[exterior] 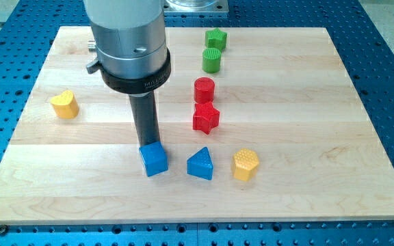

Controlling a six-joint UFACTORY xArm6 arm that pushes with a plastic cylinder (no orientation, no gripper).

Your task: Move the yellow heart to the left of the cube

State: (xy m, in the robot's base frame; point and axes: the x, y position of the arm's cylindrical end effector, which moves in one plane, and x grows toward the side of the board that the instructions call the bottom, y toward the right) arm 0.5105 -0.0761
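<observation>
The yellow heart (65, 104) lies near the left edge of the wooden surface (306, 198), well apart from every other block. Bare wood separates it from the blue cube (154, 158), which sits lower and further right.

The arm carries no fingers; it ends in a dark rod (145, 119) below a grey cylindrical housing (128, 41). My tip (148, 144) stands at the top edge of the blue cube, touching it or just behind it; which of the two cannot be told, because the cube's upper face covers the rod's very end. The housing is cut off by the view's top and hides part of the surface behind it.

Just right of the cube lies a blue triangle (200, 164), near but apart from it. Further right on the same row sits a yellow hexagon (245, 165).

Above the triangle, a column of four blocks runs toward the view's top: a red star (206, 118), a red cylinder (204, 89) touching or just above it, a green cylinder (212, 60), and a green block (216, 39) whose shape is hard to make out.
</observation>
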